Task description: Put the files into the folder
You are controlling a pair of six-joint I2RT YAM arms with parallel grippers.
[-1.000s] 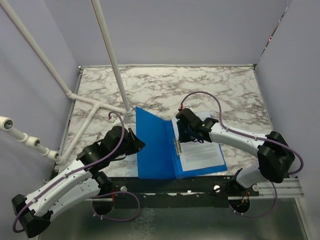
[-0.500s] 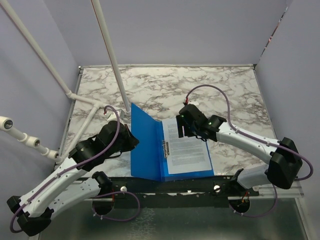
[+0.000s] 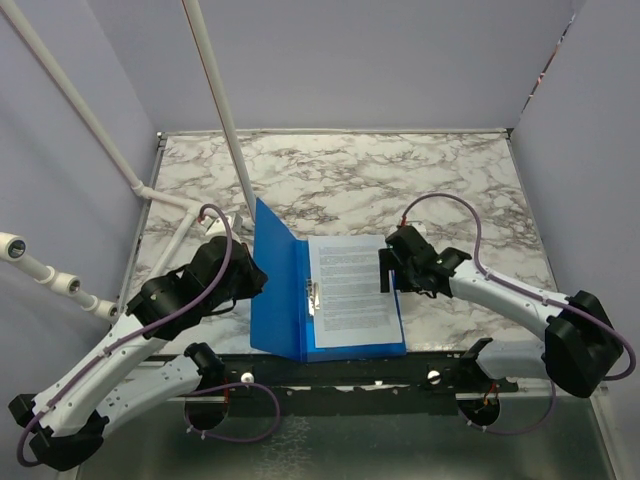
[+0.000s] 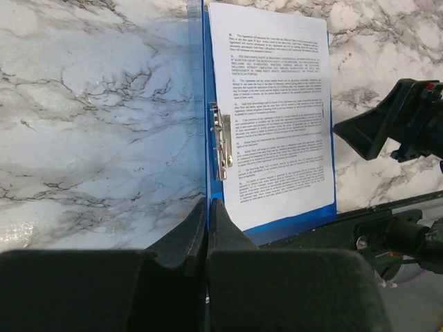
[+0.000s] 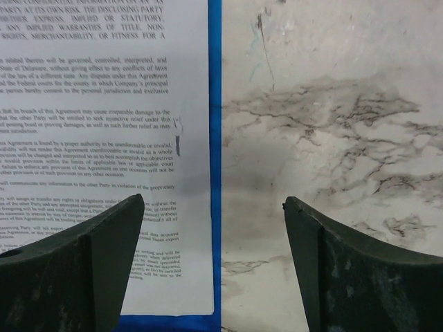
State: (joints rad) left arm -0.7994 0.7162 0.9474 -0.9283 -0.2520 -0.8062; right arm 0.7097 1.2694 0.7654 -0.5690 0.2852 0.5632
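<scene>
Folder (image 3: 275, 295): open on the desk (image 3: 400, 180), with the back half lying flat and the front cover (image 4: 205, 83) stood almost upright along the spine.

Files (image 3: 350, 285): flat on the back half, square to the blue border and just beside the metal clip (image 4: 220, 142). Cannot tell whether they are clamped under it.

Left tool (image 4: 206, 207): closed tight on the near edge of the front cover, with the thin blue sheet pinched between the two fingers. Nothing else touched.

Right tool (image 5: 213, 202): spread wide and empty, poised over the folder's outer long edge. One finger (image 5: 97, 270) sits above the printed page, the other above bare marble. No contact with either visible.

Key relation: spine and long axis run straight ahead of the left tool, away from it. The files lie to the right of that line, so closing means tipping the cover rightward and down onto the page.

Nearer arm: the left, with the cover in its grip. The right tool sits at the far side of the files from it, just beside their outer edge.

Step in hand: judged to be the closing of the cover, with the sheets looking seated inside.

Risk: the right tool seems to sit where the cover would land, and probably needs to clear first. A fast swing might also lift or skew loose sheets.
</scene>
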